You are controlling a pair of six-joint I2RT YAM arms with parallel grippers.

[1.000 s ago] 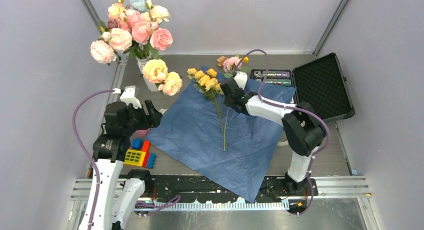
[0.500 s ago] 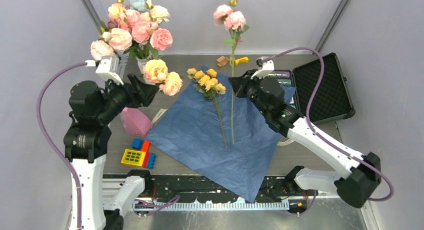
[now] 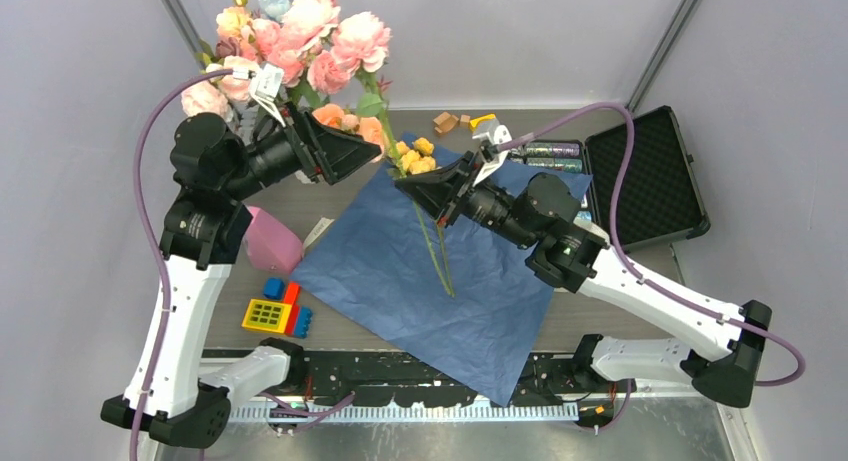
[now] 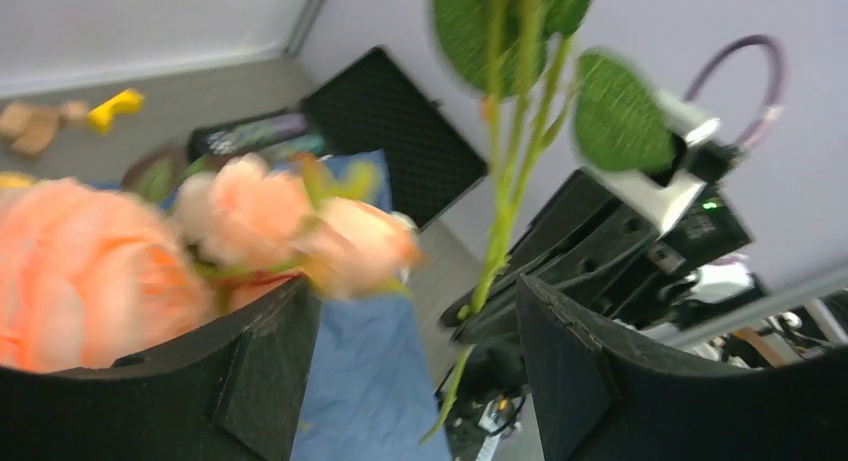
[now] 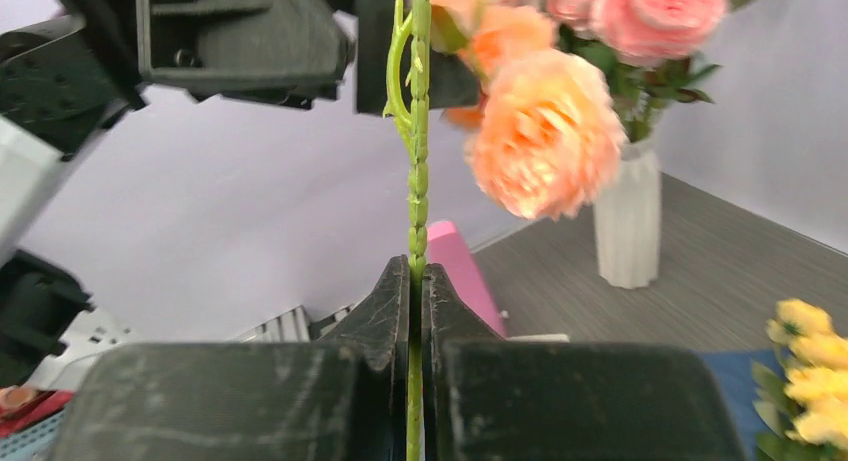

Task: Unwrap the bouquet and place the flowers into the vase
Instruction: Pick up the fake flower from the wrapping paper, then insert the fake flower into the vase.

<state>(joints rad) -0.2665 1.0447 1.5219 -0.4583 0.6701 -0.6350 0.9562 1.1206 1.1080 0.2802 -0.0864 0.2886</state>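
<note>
Two pincers meet at one flower: the right gripper (image 5: 415, 281) clamps a pink rose stem (image 5: 418, 131); just above it the left gripper (image 4: 418, 289) stands open, just short of the stem. Beyond stands the white ribbed vase (image 5: 628, 221); below lie yellow roses (image 3: 416, 157).

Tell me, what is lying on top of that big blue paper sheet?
A sprig of yellow roses lies on the blue paper, blooms near its far corner. The right arm hangs over the sheet's right part, hiding whatever lies there.
</note>
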